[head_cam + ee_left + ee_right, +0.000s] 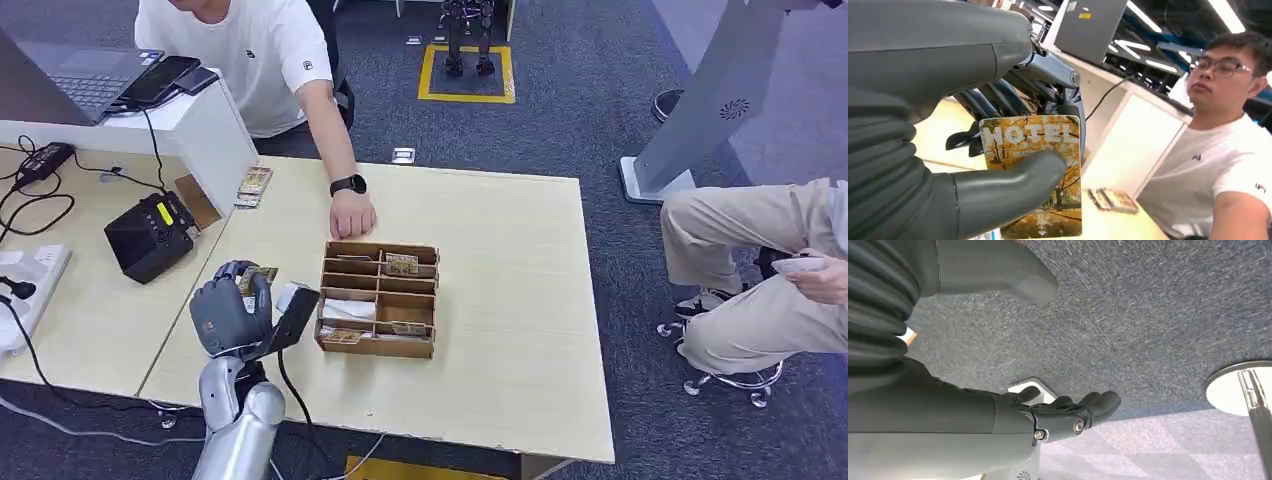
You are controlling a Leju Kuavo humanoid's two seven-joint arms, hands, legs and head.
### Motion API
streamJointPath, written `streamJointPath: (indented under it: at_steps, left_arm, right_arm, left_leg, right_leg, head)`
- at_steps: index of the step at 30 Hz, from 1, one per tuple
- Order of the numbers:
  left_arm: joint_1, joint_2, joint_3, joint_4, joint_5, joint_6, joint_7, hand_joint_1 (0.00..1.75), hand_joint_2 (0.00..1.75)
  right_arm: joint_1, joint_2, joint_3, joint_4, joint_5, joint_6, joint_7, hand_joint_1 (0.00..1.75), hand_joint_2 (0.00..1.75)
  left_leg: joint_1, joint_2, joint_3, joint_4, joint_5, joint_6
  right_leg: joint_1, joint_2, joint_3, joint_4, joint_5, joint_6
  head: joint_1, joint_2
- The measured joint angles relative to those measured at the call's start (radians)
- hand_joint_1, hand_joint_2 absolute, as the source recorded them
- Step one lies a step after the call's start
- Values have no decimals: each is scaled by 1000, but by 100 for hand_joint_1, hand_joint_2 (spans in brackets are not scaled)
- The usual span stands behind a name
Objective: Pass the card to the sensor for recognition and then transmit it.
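Note:
My left hand (232,310) hovers over the table's near left part, left of the card box, and pinches a yellow hotel card (1034,170) between thumb and fingers. The card's top edge (259,276) peeks above the hand in the head view. The black sensor (150,237) with a lit yellow display stands on the left table, up and to the left of that hand. My right hand (1058,412) hangs over grey carpet, fingers apart and holding nothing.
A brown divided box (380,297) with more cards sits mid-table. A person in a white shirt rests a hand (352,212) on the table just behind the box. A small card stack (254,185) lies by the white partition (215,130). Another person sits at right.

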Motion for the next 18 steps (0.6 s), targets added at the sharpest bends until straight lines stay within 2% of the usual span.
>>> streamJointPath:
  at_steps: [7,18]
  left_arm:
    - [11,4,-19,33,8,0,16,175,175]
    - [26,15,-44,56,-47,0,81,175,175]
  right_arm:
    - [0,0,0,-1,0,0,1,0,175]
    - [0,0,0,-5,4,0,10,0,175]
  left_leg:
    - [0,0,0,0,0,0]
    - [0,0,0,0,0,0]
  right_leg:
    - [0,0,0,0,0,0]
    - [0,0,0,0,0,0]
  head:
    - [0,0]
    - [0,0]
